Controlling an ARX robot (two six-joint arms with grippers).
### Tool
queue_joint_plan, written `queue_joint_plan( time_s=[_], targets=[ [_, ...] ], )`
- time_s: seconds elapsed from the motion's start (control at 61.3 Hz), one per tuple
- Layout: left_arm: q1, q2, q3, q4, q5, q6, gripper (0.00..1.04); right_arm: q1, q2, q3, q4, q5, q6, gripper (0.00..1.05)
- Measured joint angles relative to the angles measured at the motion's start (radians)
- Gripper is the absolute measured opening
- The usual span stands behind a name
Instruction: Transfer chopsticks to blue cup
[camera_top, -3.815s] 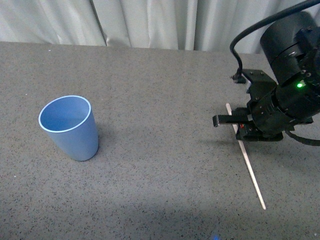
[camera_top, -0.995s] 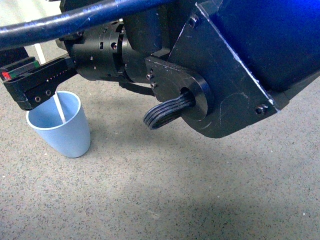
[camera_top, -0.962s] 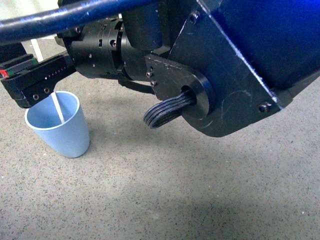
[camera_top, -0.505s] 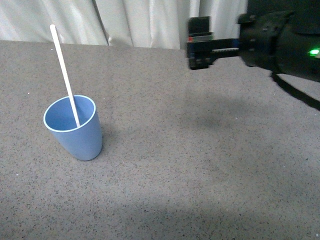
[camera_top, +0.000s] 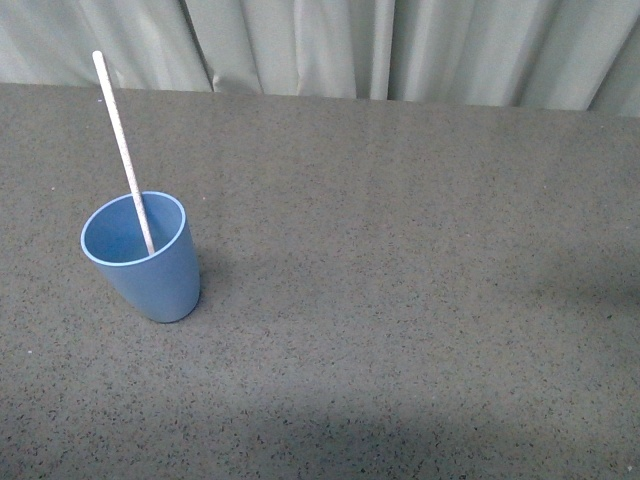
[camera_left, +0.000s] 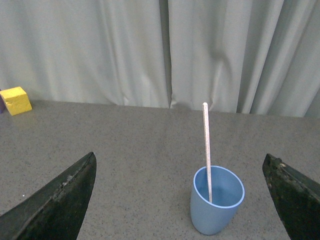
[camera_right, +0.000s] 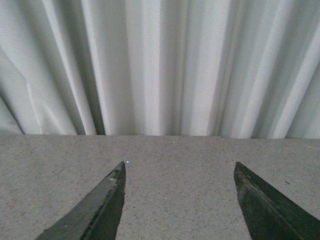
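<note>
The blue cup (camera_top: 142, 257) stands upright on the grey table at the left of the front view. The cream-white chopstick (camera_top: 120, 140) stands in it, leaning on the rim and tilted up to the left. Both show in the left wrist view: the cup (camera_left: 217, 200) and the chopstick (camera_left: 206, 145) lie ahead between the wide-open fingers of my left gripper (camera_left: 180, 165), which is empty and well short of them. My right gripper (camera_right: 179, 170) is open and empty over bare table, facing the curtain. Neither arm shows in the front view.
A yellow block (camera_left: 15, 100) sits at the table's far edge by the curtain in the left wrist view. A pale pleated curtain (camera_top: 330, 45) hangs behind the grey table (camera_top: 400, 300).
The right arm, which dropped the chopstick into the cup and filled the front view, has pulled back to the right and left that view. The chopstick stays leaning in the cup.
</note>
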Motion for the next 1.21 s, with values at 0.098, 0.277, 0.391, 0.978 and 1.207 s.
queue_joint_plan(
  time_s=[0.098, 0.277, 0.391, 0.978, 1.207],
  targets=[
    [0.000, 0.000, 0.000, 0.000, 0.000, 0.000, 0.98, 0.000, -0.079, -0.065, -0.008, -0.005, 0.000, 0.44],
    [0.000, 0.000, 0.000, 0.000, -0.001, 0.000, 0.98, 0.002, -0.237, -0.159, -0.073, -0.008, 0.000, 0.07],
    [0.000, 0.000, 0.000, 0.000, -0.001, 0.000, 0.98, 0.001, -0.331, -0.200, -0.129, -0.005, 0.000, 0.01],
    [0.000, 0.000, 0.000, 0.000, -0.001, 0.000, 0.98, 0.001, -0.798, -0.298, -0.491, -0.007, 0.000, 0.01],
    [0.000, 0.000, 0.000, 0.000, -0.001, 0.000, 0.98, 0.001, -0.953, -0.303, -0.632, -0.007, 0.000, 0.01]
  ],
)
